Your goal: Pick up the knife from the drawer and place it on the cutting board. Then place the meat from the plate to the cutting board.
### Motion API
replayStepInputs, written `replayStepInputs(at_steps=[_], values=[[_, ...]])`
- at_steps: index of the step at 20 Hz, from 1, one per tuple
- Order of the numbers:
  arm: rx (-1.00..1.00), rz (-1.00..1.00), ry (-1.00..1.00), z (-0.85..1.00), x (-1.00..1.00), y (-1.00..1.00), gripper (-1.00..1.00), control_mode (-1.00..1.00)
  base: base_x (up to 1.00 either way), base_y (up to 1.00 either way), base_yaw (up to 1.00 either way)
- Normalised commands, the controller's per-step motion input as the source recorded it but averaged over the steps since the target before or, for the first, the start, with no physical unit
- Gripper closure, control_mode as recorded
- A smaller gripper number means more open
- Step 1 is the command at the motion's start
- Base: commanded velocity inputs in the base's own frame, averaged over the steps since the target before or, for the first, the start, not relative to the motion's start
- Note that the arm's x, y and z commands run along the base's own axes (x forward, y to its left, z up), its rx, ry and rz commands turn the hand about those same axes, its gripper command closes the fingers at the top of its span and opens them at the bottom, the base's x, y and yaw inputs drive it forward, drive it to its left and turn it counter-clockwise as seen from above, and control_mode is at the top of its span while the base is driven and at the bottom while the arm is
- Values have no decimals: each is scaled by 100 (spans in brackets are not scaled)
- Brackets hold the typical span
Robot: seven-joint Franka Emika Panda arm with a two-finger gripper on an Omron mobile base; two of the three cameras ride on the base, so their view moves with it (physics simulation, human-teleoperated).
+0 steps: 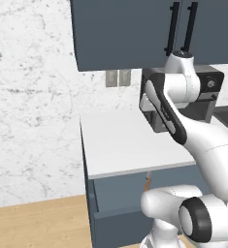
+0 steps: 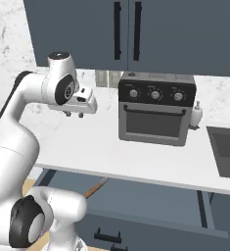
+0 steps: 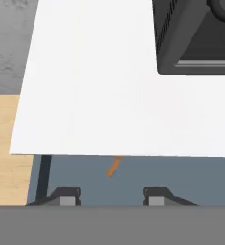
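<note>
White and flat, the counter (image 2: 106,147) has a black toaster oven (image 2: 157,113) with three round knobs standing on it near the back wall. The two-finger tool (image 2: 73,114) hangs in the air above the bare part of the counter, to the left of the oven and apart from it. In the hand view the tool (image 3: 108,195) has its two dark tips well apart, with nothing between them.

Under the counter edge, the wide dark blue-grey drawer (image 2: 150,201) is pulled out. Its flat front (image 1: 120,220) sticks out past the counter in the left base view. A thin orange-tan piece (image 3: 114,166) peeks out from under the counter lip inside the drawer. It also shows in the other views (image 1: 147,183) (image 2: 95,188). I cannot tell if it is the knife handle, because most of it is hidden.

Tall dark blue-grey cabinet doors (image 2: 136,29) with black bar handles hang above. A small white bottle (image 2: 197,114) stands just beside the oven, and a dark sink (image 2: 229,152) sits to the right.
</note>
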Motion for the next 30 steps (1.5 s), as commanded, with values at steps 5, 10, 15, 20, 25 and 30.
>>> replayStepInputs(at_steps=[5,10,15,20,25,30], values=[[0,0,-3,0,-35,0,-100,-100,0,0,0],[5,0,-5,-6,-84,1,-100,-100,0,0,0],[1,0,-4,-15,-65,2,-100,-100,0,0,0],[-3,0,0,-1,-46,0,-100,-100,0,0,0],[-2,0,0,-5,-54,0,-100,-100,0,0,0],[-1,0,0,-3,-12,0,-100,100,-39,-6,0]])
